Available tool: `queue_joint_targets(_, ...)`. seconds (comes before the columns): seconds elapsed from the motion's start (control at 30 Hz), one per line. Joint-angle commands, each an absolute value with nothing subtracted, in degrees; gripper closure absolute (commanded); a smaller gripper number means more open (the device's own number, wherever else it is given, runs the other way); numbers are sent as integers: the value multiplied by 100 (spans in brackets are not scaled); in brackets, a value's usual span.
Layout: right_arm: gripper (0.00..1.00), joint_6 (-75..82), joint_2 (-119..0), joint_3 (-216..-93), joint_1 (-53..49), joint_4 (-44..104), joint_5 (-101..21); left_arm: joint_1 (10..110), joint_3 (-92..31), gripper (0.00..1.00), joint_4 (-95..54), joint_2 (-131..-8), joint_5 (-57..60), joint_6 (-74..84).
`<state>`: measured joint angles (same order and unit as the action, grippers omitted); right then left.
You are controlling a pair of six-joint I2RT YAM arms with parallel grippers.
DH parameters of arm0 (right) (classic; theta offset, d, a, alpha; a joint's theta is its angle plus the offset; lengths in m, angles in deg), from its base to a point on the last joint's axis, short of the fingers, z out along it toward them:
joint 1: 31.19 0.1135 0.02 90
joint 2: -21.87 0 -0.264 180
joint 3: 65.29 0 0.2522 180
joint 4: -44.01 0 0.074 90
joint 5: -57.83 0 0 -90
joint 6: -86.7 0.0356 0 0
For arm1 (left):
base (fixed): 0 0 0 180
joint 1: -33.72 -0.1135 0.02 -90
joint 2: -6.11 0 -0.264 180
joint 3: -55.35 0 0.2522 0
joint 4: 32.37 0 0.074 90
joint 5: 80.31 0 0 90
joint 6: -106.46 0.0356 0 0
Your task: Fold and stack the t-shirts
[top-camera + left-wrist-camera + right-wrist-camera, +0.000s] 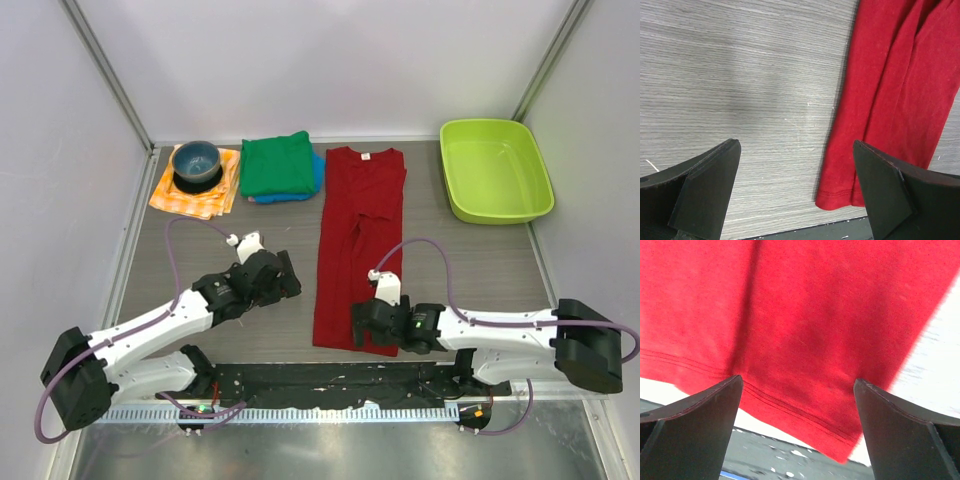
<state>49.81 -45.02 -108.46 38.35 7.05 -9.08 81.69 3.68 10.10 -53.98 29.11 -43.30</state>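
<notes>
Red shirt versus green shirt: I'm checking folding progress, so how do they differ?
The red shirt is a long narrow strip, folded only lengthwise; the green shirt is a compact square. The red shirt lies straight on the table; the green shirt sits on a blue shirt. The right gripper is over the red shirt's hem; none is at the green shirt. Both are plain.

Grey wood-grain table (480, 270) in a white booth
The top is pale grey with a fine horizontal grain and faint scratches, lit evenly with only soft shadows. A plain white back wall (330, 60), left wall (50, 200) and right wall (600, 150) close it in. Slanted metal posts (108, 70) rise from the far corners. A black strip (320, 380) lines the near edge, a brushed metal sheet (330, 450) below it
</notes>
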Motion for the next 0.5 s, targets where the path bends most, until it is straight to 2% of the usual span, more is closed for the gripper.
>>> queue_joint_targets(0.0,0,5295,-4176,-10946,3877,-763,-625,8154,195,0,679,-5497,2859,-4286)
queue_joint_targets(0.23,0,4646,-4711,-12069,3974,-527,-352,8145,195,0,661,-5550,2850,-4277)
queue_joint_targets(0.47,3,4030,-6511,-13152,4185,-350,-203,8145,318,0,740,-5357,2876,-4295)
